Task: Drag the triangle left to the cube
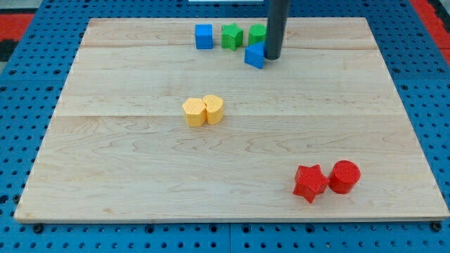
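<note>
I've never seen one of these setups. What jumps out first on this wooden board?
The dark rod coming down at the view's top grabs the eye: my tip sits against the right side of a blue triangle, with a blue cube and two green blocks nearby. Two yellow blocks touch near the middle, and a red star and red cylinder sit at the bottom right.

A green block point(231, 36) stands between blue triangle point(254, 55) and blue cube point(204, 36).
</note>
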